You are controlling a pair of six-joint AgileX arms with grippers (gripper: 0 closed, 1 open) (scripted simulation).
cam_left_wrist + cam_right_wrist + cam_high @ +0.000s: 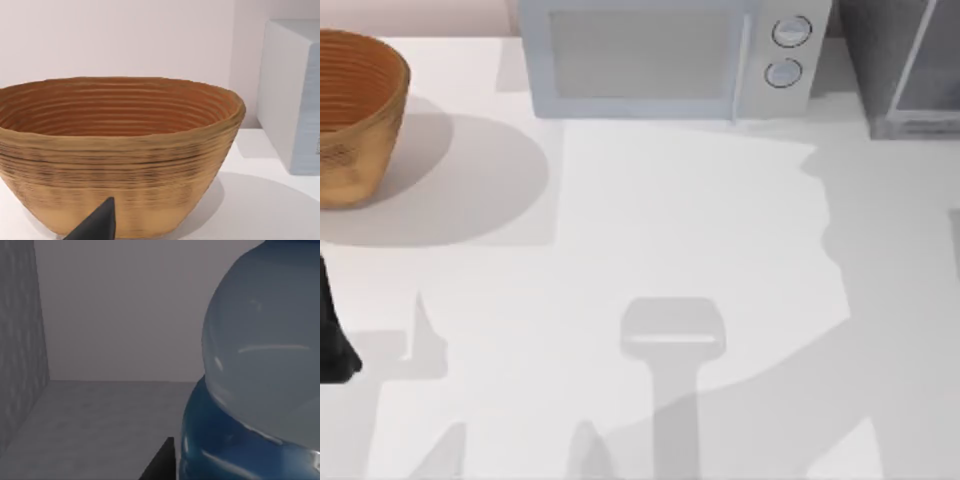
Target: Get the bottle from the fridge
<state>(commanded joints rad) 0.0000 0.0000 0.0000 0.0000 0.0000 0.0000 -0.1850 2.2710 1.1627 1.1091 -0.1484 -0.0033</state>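
The bottle (260,360) looms very close in the right wrist view, its pale clear body above a bright blue part (225,450). It stands inside the fridge (20,350), whose grey walls and floor surround it. A dark tip of my right gripper (161,464) sits right beside the bottle's blue part. From above, the fridge (910,70) is at the table's back right corner, and its inside is hidden. My left arm (332,335) is parked at the table's left edge, and a dark tip of its gripper (97,225) points at the basket.
A woven brown basket (350,115) stands at the back left. A pale microwave (660,60) with two round dials sits at the back centre, just left of the fridge. Arm shadows lie across the white table (650,220).
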